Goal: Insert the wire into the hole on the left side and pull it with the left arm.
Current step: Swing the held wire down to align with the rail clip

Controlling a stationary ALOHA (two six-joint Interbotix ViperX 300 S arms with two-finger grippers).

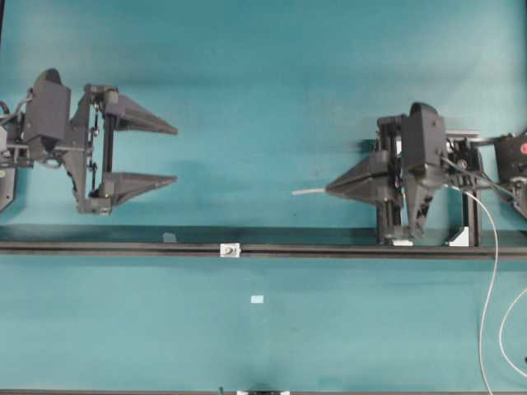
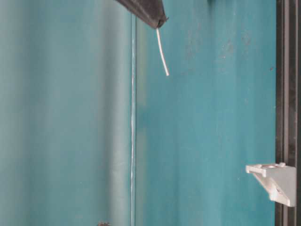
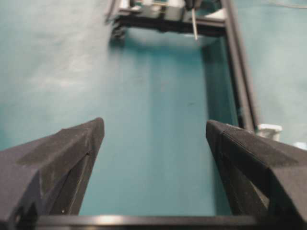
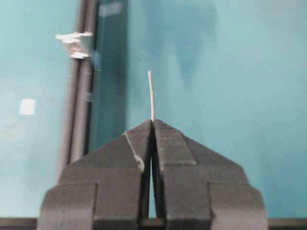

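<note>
teal table (image 1: 263, 74), one wire (image 1: 309, 191), one hole (image 1: 230, 249), two arms

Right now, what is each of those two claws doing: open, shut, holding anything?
Left gripper: fingers wide open, holding nothing.
Right gripper: fingers shut on the wire, whose short free end pokes out past the tips.

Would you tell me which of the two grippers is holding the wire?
The right gripper, shut on the wire; the left gripper stands open, holding nothing.
</note>
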